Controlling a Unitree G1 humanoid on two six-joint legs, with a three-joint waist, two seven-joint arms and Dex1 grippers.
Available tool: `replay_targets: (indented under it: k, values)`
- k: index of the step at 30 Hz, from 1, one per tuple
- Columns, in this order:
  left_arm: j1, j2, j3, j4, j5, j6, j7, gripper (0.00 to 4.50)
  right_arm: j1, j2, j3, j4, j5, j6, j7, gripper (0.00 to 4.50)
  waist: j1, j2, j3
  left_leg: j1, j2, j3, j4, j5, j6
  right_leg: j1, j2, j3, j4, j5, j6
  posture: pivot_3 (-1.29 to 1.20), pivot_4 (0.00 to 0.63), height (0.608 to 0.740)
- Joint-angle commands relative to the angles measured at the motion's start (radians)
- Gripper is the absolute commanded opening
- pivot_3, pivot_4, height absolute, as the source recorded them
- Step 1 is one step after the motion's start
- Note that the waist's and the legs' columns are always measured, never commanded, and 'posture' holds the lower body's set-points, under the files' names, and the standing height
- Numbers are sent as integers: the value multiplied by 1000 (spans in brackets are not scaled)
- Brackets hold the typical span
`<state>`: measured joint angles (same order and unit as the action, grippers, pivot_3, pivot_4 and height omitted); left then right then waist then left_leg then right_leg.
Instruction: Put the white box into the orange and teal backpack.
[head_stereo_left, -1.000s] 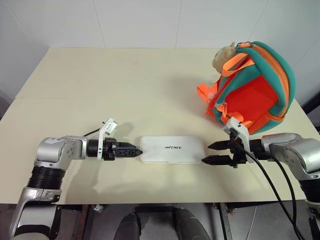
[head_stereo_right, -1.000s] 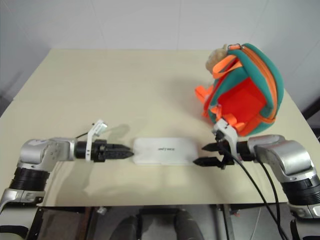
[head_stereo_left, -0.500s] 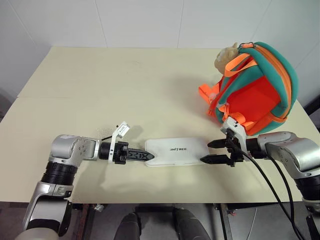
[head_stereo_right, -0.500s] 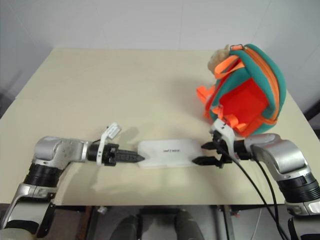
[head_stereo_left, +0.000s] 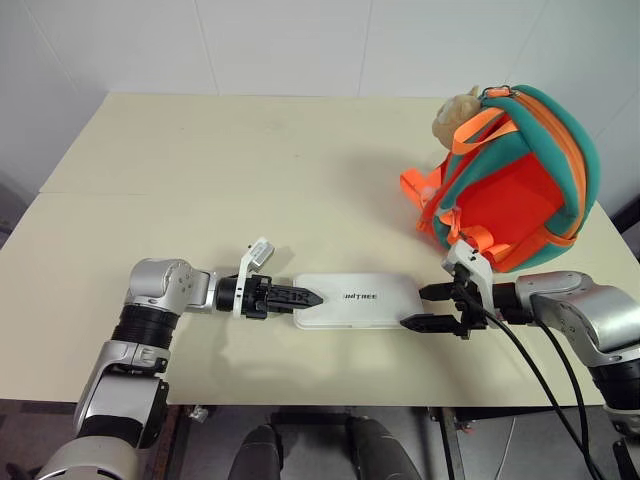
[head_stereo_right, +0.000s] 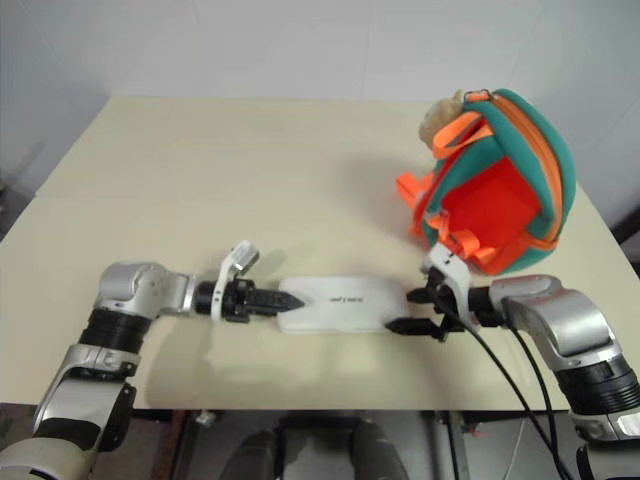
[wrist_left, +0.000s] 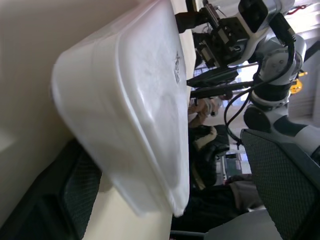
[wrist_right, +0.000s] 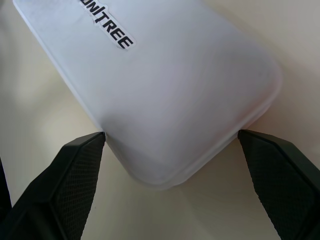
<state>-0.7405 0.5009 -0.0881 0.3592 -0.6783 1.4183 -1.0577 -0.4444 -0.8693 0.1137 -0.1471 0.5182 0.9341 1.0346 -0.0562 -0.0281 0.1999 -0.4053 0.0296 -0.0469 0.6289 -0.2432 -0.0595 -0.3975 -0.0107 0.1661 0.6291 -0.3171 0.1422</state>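
The white box (head_stereo_left: 356, 300) is seen lying flat near the front edge of the desk (head_stereo_left: 200, 180), between the two arms. The left end effector (head_stereo_left: 298, 297) is spread wide at the box's left end, the right end effector (head_stereo_left: 421, 307) spread wide about its right end; neither is clamped. The orange and teal backpack (head_stereo_left: 515, 175) is propped at the desk's right side.

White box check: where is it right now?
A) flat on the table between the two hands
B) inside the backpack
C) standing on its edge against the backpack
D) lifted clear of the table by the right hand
A: the white box lies flat on the table, with the left hand at one short end and the right hand at the other, the orange and teal backpack apart behind it.
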Motion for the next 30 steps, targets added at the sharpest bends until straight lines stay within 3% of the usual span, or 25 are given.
replay_targets:
  k: [1,7,10,18,19,24,30]
  values:
    - [-4,-13,-2,-28,-29,24,-6,4493,8,6,-31,-30,10,-16,-5,4500,0,0,0,0,0,0,0,0,0,0,0,0,0,0,0,0,150,740]
    - [-10,-9,-6,-17,-26,23,-18,4493,13,5,-38,-34,9,-21,-6,4500,-1,0,0,0,0,0,0,0,0,0,0,0,0,0,0,0,150,740]
    - [-16,-12,6,-6,-30,23,-19,3880,20,5,-40,-37,7,-30,-8,4500,-1,0,0,0,0,0,0,0,0,0,0,0,0,0,0,0,150,740]
    - [-10,-23,49,-9,-50,55,-7,1367,52,10,-96,-66,35,-47,-20,4500,-1,0,0,0,0,0,0,0,0,0,0,0,0,0,0,0,150,740]
    - [-5,-22,51,-16,-53,60,-8,1244,57,10,-104,-72,40,-48,-21,4500,-2,0,0,0,0,0,0,0,0,0,0,0,0,0,0,0,150,740]
    - [8,-21,73,-35,-71,90,2,1245,73,24,-144,-91,47,-67,-46,4500,-2,0,0,0,0,0,0,0,0,0,0,0,0,0,0,0,150,740]
    - [43,66,193,-34,-57,8,23,1245,88,89,-363,-144,34,-115,-254,4500,-3,0,0,0,0,0,-1,0,0,-1,0,0,0,0,0,0,150,740]
